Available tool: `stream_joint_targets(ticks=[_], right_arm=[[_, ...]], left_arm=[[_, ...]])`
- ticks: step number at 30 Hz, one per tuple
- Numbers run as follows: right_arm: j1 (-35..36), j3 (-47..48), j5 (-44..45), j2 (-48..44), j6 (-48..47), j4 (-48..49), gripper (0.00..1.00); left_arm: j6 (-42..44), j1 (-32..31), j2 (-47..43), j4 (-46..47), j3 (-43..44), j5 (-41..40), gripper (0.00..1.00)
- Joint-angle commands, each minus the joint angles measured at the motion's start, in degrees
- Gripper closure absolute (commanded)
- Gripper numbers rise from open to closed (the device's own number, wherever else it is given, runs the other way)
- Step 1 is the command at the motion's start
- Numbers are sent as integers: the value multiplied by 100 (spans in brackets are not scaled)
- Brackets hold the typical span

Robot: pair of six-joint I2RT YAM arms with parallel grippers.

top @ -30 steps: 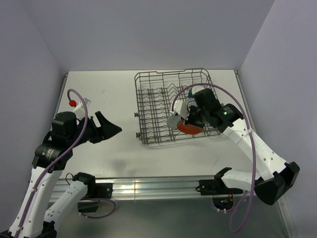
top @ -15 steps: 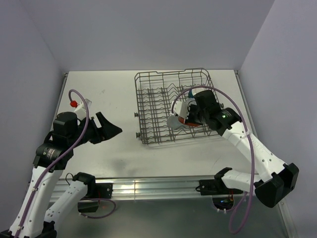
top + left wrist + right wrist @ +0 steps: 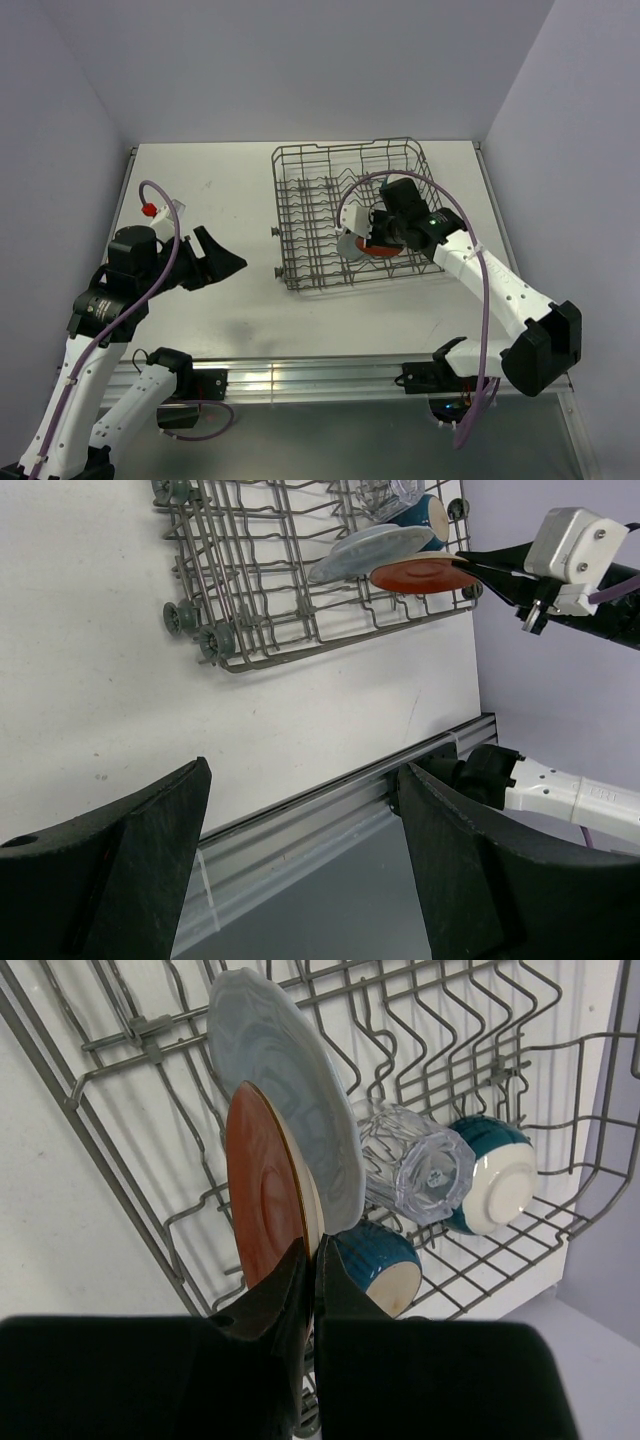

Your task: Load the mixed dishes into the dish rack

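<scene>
Two arms stood at a white table [image 3: 220, 190], only one of them busy with a dish. The right gripper [image 3: 312, 1255] was clamped on the lower rim of the red-orange plate [image 3: 262, 1195], its black fingers pressed together with the thin edge pinched between them. It held the plate on edge inside the dish rack [image 3: 330, 284], towards the rack's near right corner in the overhead view. The grey wire rack sat on the far right part of the table, its small wheels [image 3: 190, 620] on the side facing the left arm. Just behind the held plate, the pale blue-grey plate [image 3: 290, 1080] leaned among the tines, the two overlapping in the wrist view; whether they touched could not be told. The clear glass tumbler [image 3: 415, 1165] lay on its side beside the pale plate, base towards the camera. One dark blue vessel [image 3: 490, 1175] with a cream face lay against the tumbler, by the rack's side wall, and a second dark blue vessel [image 3: 378, 1265] lay lower, close to the right fingers; which was mug and which bowl could not be told. The left gripper [image 3: 300, 880] hung over bare table well apart from the rack, jaws spread wide with nothing between them.
</scene>
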Motion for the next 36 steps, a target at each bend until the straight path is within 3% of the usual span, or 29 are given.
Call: stream_joint_targets(ticks=[1,36], right_arm=[[-47,151,-146,111,-137,366,100],[58,-359,-217,560,-23,639,100]], left_arm=[[-20,10,-55,158,-24,65,19],[-125,10,-222,211,-252,109,19]])
